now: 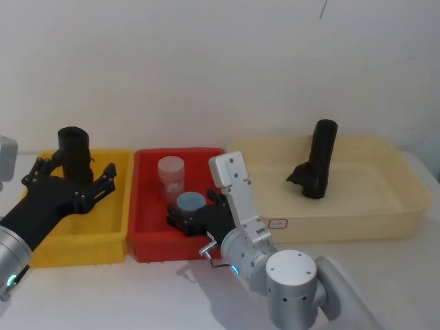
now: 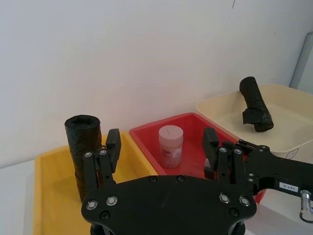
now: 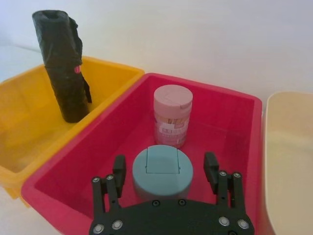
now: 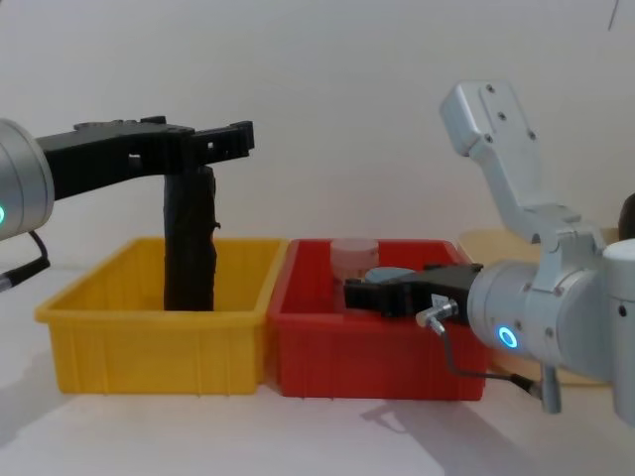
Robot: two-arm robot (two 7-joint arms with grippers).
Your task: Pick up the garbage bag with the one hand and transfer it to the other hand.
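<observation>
Currently you are in the approach step: nothing is gripped yet. The garbage bag (image 1: 74, 155) stands upright in the yellow bin (image 1: 110, 237), at the left of the head frame, its top rising above the bin walls. Your left end effector (image 1: 77, 177) sits at the roll's upper part with fingers spread wide. In the left wrist view the roll (image 2: 83, 154) shows just outside one finger (image 2: 113, 147), not between the two, so my judgement is that the grasp is not lined up.

Your right end effector (image 1: 198, 206) hangs low inside the red bin (image 1: 148, 240) at centre frame, fingers spread to either side of the blue-lidded jar (image 3: 162, 171); whether they touch it is unclear. A pink jar (image 3: 172, 115) stands behind.

A second black roll (image 1: 318, 161) leans in the cream tray (image 1: 405, 206), right of frame; leave it.

Next move calls for:
- keeping the left end effector still and open;
- closing the right end effector on the blue-lidded jar.
</observation>
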